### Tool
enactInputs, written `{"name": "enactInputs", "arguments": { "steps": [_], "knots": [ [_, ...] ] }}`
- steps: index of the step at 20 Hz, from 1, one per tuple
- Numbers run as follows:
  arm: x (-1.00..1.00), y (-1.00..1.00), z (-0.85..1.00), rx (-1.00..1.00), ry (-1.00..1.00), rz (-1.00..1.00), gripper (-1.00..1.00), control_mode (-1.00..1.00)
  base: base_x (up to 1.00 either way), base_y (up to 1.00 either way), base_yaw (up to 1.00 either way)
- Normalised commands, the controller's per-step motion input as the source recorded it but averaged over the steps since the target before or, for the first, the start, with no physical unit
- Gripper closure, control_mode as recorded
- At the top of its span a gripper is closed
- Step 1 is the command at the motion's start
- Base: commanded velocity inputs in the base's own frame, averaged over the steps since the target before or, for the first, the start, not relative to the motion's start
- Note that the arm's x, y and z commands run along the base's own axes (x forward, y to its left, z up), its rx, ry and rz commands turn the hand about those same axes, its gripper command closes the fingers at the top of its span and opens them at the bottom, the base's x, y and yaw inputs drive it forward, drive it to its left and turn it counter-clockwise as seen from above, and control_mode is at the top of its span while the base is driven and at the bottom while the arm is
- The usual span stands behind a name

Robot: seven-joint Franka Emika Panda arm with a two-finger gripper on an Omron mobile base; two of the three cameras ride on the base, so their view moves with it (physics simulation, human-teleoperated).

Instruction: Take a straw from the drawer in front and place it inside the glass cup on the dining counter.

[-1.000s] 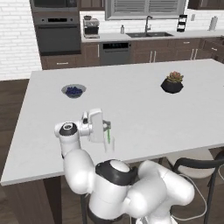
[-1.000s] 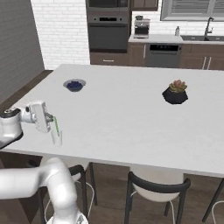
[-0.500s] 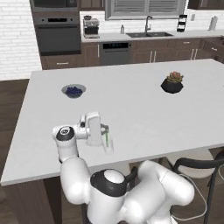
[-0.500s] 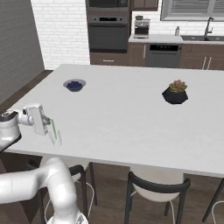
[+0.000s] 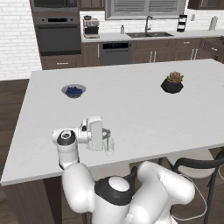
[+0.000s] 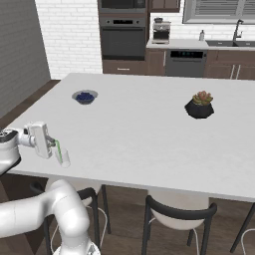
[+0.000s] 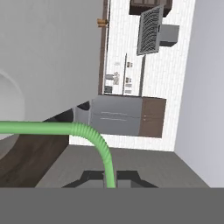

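Note:
The glass cup point(image 5: 109, 147) point(image 6: 63, 159) stands near the front edge of the white dining counter point(image 5: 140, 113) point(image 6: 139, 129). My gripper point(image 5: 105, 133) point(image 6: 53, 145) hangs sideways just beside and above the cup, shut on the light green straw point(image 5: 107, 141) point(image 6: 58, 150). The straw's lower end reaches down into the cup. In the hand view the straw point(image 7: 65, 128) rises between the dark fingertips point(image 7: 87, 178) and bends off to the left, toward the cup's pale rim point(image 7: 13, 100). The drawer is out of view.
A small blue-filled bowl point(image 5: 73, 90) point(image 6: 84, 96) sits at the counter's far left. A potted plant point(image 5: 172, 83) point(image 6: 199, 105) stands to the right. Dark chairs point(image 6: 179, 214) point(image 5: 199, 165) are tucked under the near edge, close below the cup.
The hand has come down and toward the counter's near edge with the straw, whose lower end now sits lower, in the cup. Bowl and plant have not moved.

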Motion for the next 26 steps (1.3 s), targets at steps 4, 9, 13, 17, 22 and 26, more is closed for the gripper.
{"name": "enactInputs", "arguments": {
  "steps": [4, 9, 13, 17, 22, 26],
  "knots": [
    [0.04, -0.03, -0.12, 0.03, 0.0, 0.0, 1.0, -1.0, 0.0, 0.0, 0.0],
    [0.02, 0.0, -0.07, 0.03, 0.0, 0.01, -1.0, -1.0, 0.0, 0.0, 0.0],
    [0.07, -0.03, 0.0, 0.04, 0.0, 0.0, -1.0, -1.0, 0.0, 0.0, 0.0],
    [0.02, -0.12, 0.01, 0.06, 0.0, 0.0, -1.0, -1.0, 0.0, 0.0, 0.0],
    [0.0, -0.07, 0.1, 0.1, 0.0, 0.0, -1.0, -1.0, 0.0, 0.0, 0.0],
    [0.0, 0.0, 0.03, 0.16, 0.0, 0.03, -1.0, -1.0, 0.0, 0.0, 0.0]
  ]
}}
